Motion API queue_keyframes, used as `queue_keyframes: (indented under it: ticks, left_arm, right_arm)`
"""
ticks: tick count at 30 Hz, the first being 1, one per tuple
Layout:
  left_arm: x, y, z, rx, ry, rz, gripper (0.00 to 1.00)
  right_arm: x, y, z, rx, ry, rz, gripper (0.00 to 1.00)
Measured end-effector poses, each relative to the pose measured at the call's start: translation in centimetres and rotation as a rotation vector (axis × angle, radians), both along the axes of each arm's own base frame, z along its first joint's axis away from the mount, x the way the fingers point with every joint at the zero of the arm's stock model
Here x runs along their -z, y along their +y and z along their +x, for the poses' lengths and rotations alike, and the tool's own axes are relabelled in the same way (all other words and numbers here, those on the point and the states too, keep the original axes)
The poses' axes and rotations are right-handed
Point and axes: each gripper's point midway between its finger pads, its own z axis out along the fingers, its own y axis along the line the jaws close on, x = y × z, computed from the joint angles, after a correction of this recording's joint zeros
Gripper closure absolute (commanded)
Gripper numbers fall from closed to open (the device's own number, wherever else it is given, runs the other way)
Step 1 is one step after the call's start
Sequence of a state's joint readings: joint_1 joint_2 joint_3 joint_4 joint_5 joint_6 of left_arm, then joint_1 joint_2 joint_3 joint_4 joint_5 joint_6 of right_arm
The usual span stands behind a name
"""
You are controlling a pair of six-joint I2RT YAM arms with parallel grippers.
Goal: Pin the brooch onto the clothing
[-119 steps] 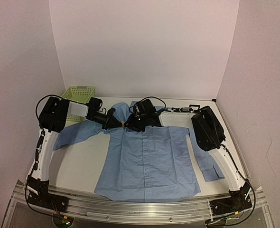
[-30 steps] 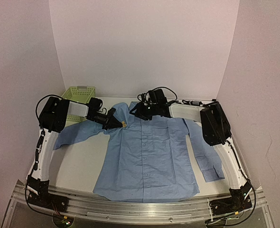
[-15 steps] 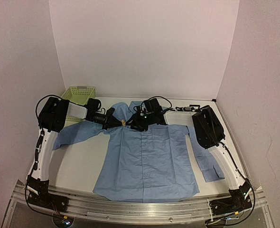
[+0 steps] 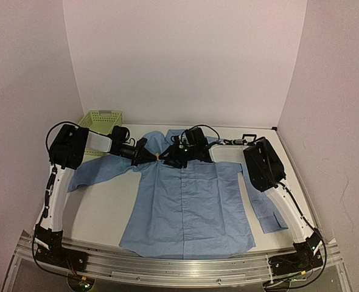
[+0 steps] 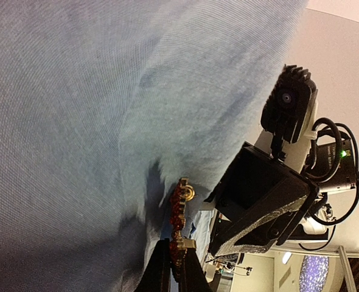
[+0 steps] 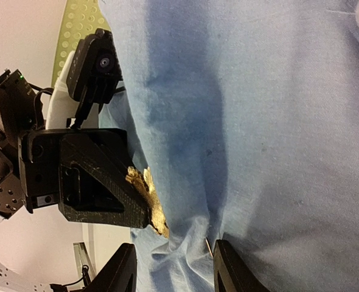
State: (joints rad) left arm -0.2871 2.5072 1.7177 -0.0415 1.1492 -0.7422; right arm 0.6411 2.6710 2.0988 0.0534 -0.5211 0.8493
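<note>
The left hand point(image 5: 174, 263) clamps the brooch point(image 5: 179, 208) against the shirt point(image 5: 76, 121). The right hand point(image 6: 174, 269) stands apart beside it. Pinning seems unfinished.

Back wall: a plain white flat panel point(image 4: 185, 61) is standing upright.
Side walls: pinkish-white panels point(image 4: 21, 91) are closing in both sides.
Table: a white flat tabletop point(image 4: 100, 213) is catching soft, even light.
Front edge: a brushed aluminium rail point(image 4: 179, 263) is running across.
</note>
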Motion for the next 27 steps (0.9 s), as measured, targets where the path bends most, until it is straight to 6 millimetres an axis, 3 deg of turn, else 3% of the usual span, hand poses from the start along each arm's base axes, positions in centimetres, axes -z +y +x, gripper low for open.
queue_keyframes:
  ticks: [10, 19, 27]
  left_arm:
    - [0.1, 0.0, 0.0, 0.002, -0.008, 0.0, 1.0]
    - [0.3, 0.2, 0.1, 0.006, -0.031, 0.036, 1.0]
    - [0.6, 0.4, 0.1, 0.009, -0.047, 0.069, 1.0]
  right_arm:
    - [-0.1, 0.2, 0.3, 0.008, 0.005, 0.027, 0.58]
    - [0.3, 0.3, 0.6, 0.01, 0.031, 0.066, 0.82]
    - [-0.8, 0.5, 1.1, 0.003, 0.015, 0.133, 0.87]
